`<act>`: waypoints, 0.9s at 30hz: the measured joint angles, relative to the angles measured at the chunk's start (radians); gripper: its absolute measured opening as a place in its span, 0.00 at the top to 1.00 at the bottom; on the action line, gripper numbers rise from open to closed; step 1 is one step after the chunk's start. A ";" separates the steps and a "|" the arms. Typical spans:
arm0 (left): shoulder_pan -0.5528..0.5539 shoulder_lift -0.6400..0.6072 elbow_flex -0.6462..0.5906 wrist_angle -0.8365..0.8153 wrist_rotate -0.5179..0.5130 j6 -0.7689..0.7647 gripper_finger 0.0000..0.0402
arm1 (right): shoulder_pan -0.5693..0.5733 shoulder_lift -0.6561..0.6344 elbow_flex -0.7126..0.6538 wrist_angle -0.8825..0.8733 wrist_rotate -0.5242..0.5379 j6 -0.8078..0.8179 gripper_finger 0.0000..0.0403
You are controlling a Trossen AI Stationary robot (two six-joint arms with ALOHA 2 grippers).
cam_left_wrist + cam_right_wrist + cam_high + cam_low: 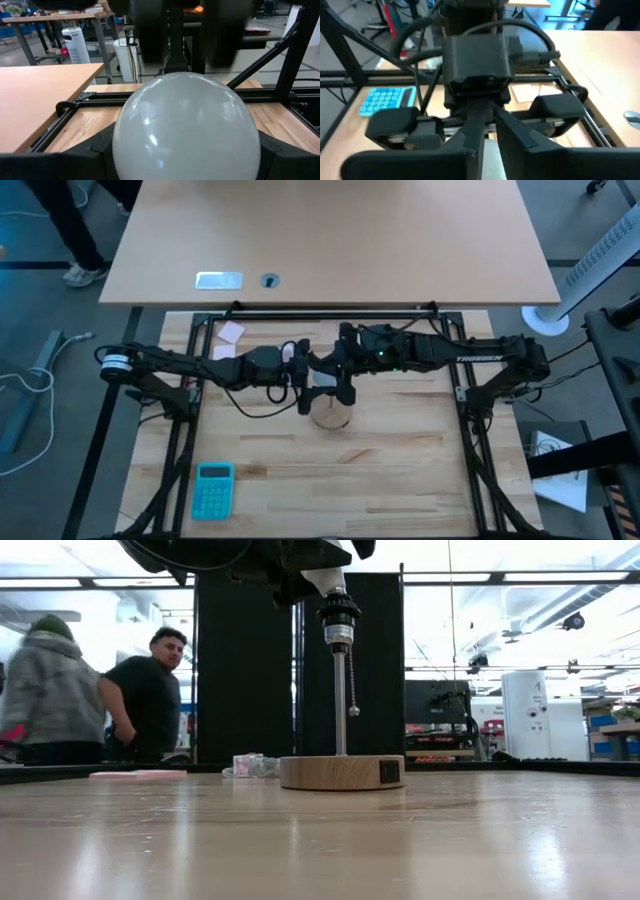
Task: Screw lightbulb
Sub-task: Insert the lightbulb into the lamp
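The lightbulb [186, 127] looks smooth, glossy frosted glass; the lamp base [341, 772] is matt pale wood.

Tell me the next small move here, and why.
Probably turn the left tool about the stem's axis to start threading. It holds the lightbulb, whose neck sits at the black socket atop the lamp's wooden base; the right tool is shut close beside it.

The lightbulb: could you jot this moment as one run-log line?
lightbulb: held in left tool, above lamp socket | right tool: shut, beside it | wooden base: on table
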State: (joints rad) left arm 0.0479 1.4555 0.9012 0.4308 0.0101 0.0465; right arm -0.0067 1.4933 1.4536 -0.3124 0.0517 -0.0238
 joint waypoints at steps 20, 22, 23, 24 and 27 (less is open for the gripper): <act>0.000 0.000 0.000 -0.001 0.000 0.004 0.37 | 0.000 0.028 -0.007 -0.021 0.003 0.014 0.95; 0.000 0.000 0.000 -0.001 0.000 0.007 0.37 | 0.000 0.022 -0.007 -0.028 0.002 0.014 0.95; 0.000 0.000 0.000 -0.002 0.000 0.007 0.37 | 0.000 0.020 -0.007 -0.034 0.002 0.015 0.95; 0.000 0.000 0.000 -0.003 0.000 0.008 0.37 | 0.000 0.018 -0.004 -0.043 0.002 0.016 0.95; 0.000 0.000 0.000 -0.004 0.000 0.008 0.37 | 0.000 0.012 -0.002 -0.065 0.002 0.018 0.95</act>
State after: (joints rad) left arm 0.0479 1.4555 0.9009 0.4271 0.0105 0.0544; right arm -0.0067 1.5053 1.4520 -0.3775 0.0540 -0.0055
